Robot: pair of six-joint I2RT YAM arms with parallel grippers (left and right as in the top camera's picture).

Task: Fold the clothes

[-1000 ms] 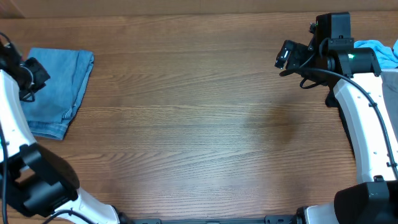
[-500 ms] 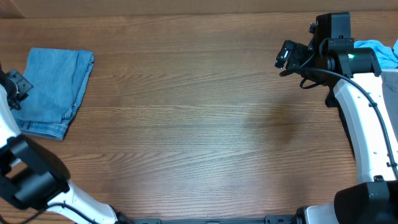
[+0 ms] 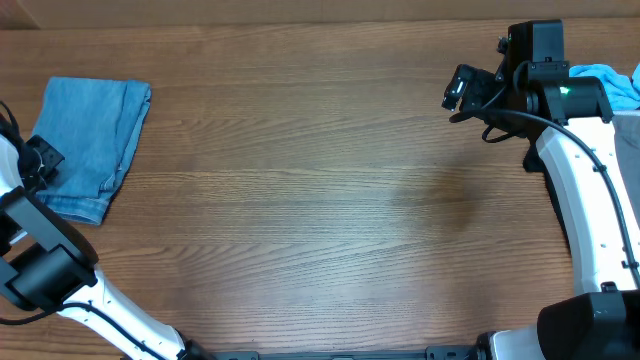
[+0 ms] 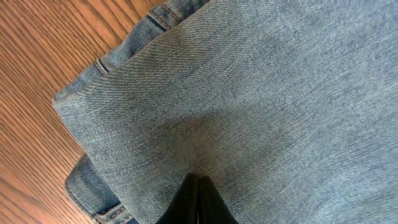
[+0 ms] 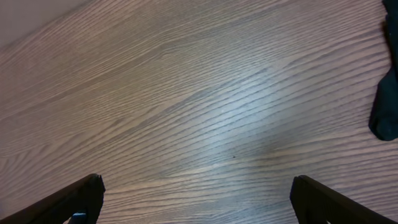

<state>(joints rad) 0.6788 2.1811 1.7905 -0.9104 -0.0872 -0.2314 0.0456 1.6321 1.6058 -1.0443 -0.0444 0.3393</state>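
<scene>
The bench (image 3: 320, 210) carried one finished-looking piece when I checked. The jeans (image 3: 90, 140) lay folded into a compact packet by the left edge, up toward the far left corner. As I judged it, that packet was the thing most at risk. My left hand (image 4: 199, 200) hung right over the denim with its jaws pinched together and nothing between them. I could not tell whether the tips touched the cloth. If I had drawn it away low or sideways, the tips could have snagged the top layer and dragged the fold open. They could also have pushed the whole packet over the left edge, which it lay close to.

Smaller in view, a sky-blue garment (image 3: 612, 78) sat at the right edge near the far right corner, partly hidden behind the right arm. A dark garment (image 5: 385, 99) showed at the right margin of the right wrist view. I reckoned one of these would be next. The risk there was a poor pick. Bunched cloth seized by a single layer or a lump could have come to the middle of the bench twisted, and the drag could have pulled its neighbour along.

My right hand (image 5: 199, 202) stood over plain wood with its jaws spread wide, holding nothing, well apart from the jeans. Reaching from there, it could have closed short of the cloth and caught only wood.
</scene>
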